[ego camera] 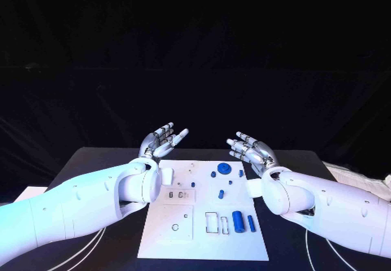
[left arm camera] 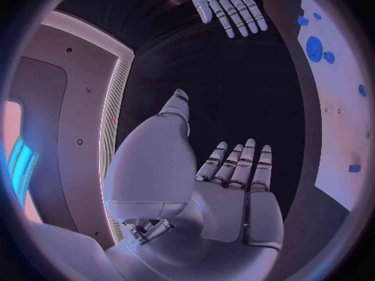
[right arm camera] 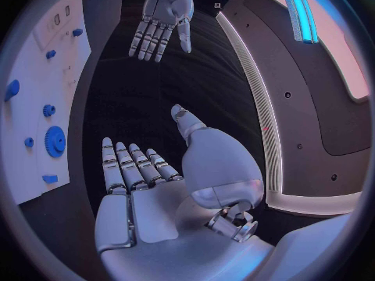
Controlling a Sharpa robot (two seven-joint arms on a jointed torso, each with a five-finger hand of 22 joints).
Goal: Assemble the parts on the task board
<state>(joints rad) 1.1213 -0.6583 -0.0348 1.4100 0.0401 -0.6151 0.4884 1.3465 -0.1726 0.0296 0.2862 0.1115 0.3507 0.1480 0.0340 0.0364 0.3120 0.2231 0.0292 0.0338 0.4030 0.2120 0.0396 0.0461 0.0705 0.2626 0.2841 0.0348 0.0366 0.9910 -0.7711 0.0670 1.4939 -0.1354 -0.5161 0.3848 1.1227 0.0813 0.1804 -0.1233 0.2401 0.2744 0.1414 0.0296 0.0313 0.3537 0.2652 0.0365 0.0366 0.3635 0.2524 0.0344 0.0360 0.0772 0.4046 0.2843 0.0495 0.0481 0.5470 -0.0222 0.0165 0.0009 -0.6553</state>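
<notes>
While both arms reach over the black table (ego camera: 98,161), we start at the left, where the left hand (ego camera: 162,140) is raised palm-inward past the far left corner of the task board (ego camera: 179,240). Its fingers are spread wide and it holds nothing; the left wrist view shows the same hand (left arm camera: 234,187) with fingers straight and the palm bare. Its forearm covers the board's left edge, so we cannot see what lies under it there.

On the board itself we can make out a round blue gear (ego camera: 224,167) near the far edge, with a few small blue pieces beside it that are too small to tell apart. A short blue peg (ego camera: 221,194) stands out around the middle. Nearer to us, a thick blue cylinder (ego camera: 238,221) lies beside a thinner blue bar (ego camera: 251,223), with two white rectangular slots (ego camera: 212,222) just to their left. We cannot read the small dark marks near the left of the board.

Further right, the right hand (ego camera: 252,151) is lifted past the board's far right corner, palm inward, fingers fanned apart and empty. The right wrist view shows it (right arm camera: 144,181) likewise open-palmed, with the gear (right arm camera: 55,141) on the board off to one side. Its white forearm hides part of the board's right edge.
</notes>
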